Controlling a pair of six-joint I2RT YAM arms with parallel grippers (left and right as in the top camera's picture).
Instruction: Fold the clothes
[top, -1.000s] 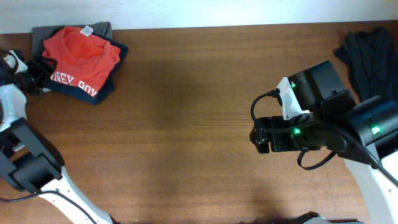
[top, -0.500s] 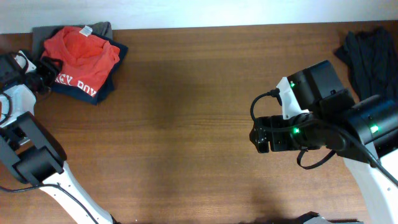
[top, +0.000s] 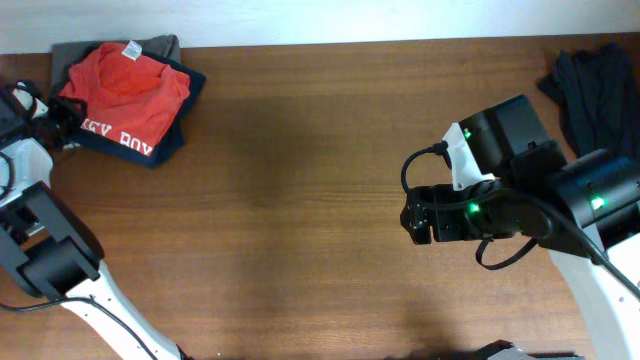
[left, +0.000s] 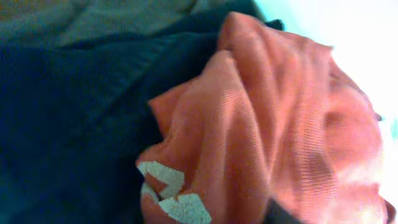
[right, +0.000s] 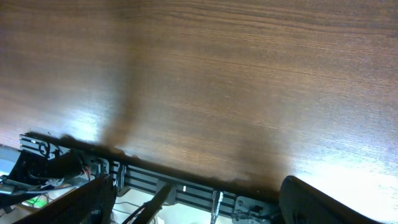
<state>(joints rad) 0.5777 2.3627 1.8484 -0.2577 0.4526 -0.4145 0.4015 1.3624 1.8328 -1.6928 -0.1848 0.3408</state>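
The clothes are a folded red-orange T-shirt (top: 125, 85) with white lettering (top: 115, 130), lying on a navy garment (top: 168, 145) at the table's far left corner. My left gripper (top: 62, 115) is pressed against the pile's left edge. In the left wrist view, navy fabric on the left and bunched red fabric (left: 280, 112) with the lettering (left: 174, 193) on the right fill most of the frame and hide the jaws. My right gripper (top: 412, 218) hangs open over bare wood at the right. Its fingers (right: 93, 199) stand wide apart with nothing between them.
A grey garment (top: 160, 45) lies under the pile at the back edge. A heap of dark clothes (top: 590, 85) lies at the far right corner. The brown wooden table (top: 300, 180) stretches between the two arms.
The left gripper has pushed in at the pile's left edge, then drawn back slightly, and the shirt's lettered edge has shifted a little left. The right arm has stayed still.
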